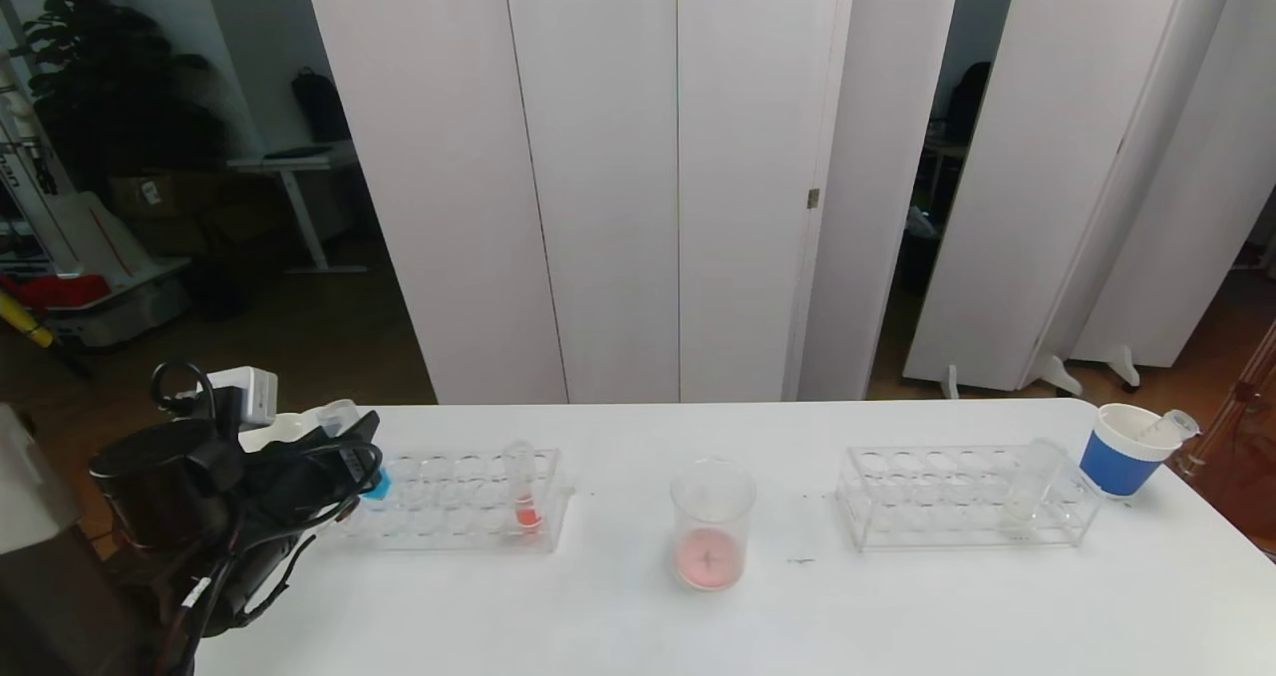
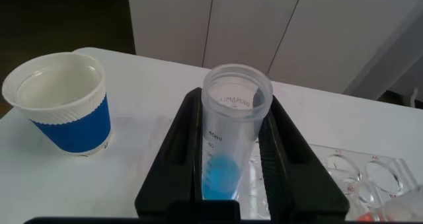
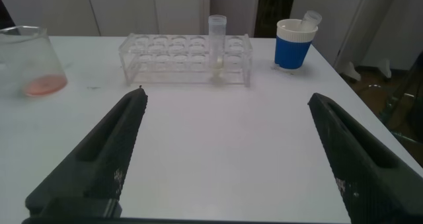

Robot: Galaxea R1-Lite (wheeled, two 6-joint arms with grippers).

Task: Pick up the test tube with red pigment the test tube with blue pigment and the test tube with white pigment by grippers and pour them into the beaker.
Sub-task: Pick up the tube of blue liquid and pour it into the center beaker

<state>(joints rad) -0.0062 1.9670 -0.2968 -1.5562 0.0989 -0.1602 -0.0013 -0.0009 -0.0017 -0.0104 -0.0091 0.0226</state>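
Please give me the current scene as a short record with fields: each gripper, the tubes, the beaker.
left gripper: shut on the clear test tube with blue pigment, at the left clear plastic rack
right gripper: open, empty, above the white table
clear test tube with white pigment: in the right rack
clear glass beaker: table centre, pink-red pigment inside

A bright blue pigment sits in the clear test tube with blue pigment [image 2: 225, 151] at frame centre, between black fingers [image 2: 178, 158]. Upper left, a white cup [image 2: 63, 102] wears a blue band. The beaker [image 1: 710, 524] holds pink-red residue.
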